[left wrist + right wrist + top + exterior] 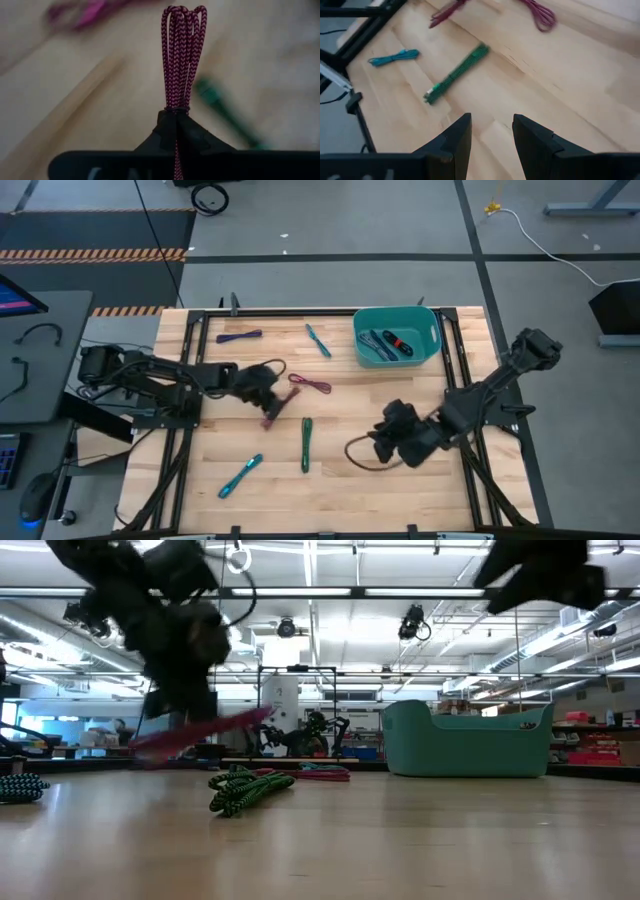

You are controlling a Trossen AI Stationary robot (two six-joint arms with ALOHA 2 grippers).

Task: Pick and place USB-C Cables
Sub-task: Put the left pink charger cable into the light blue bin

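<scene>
My left gripper (268, 402) is shut on a maroon-pink braided USB-C cable bundle (179, 55), left of the table's middle; it shows in the low view (200, 730) too. My right gripper (492, 122) is open and empty over the table's right middle (384, 442). On the table lie a maroon bundle (310, 384), a green one (306, 445), two teal ones (240, 475) (318, 340) and a purple one (238, 336). The teal bin (432, 330) at the far right holds more bundles. My left gripper pinches the maroon-pink bundle between its two fingers part way along its length (176, 106). The fingers lie across the bundle, and its looped end (183, 11) sticks out to one side of them. In the low view the bundle hangs tilted and clear of the table.
A brown cable loop (362, 456) lies by my right gripper. Dark rails run along the table's left and right sides (190, 380). Bare wood shows between the green bundle and my right gripper (530, 85).
</scene>
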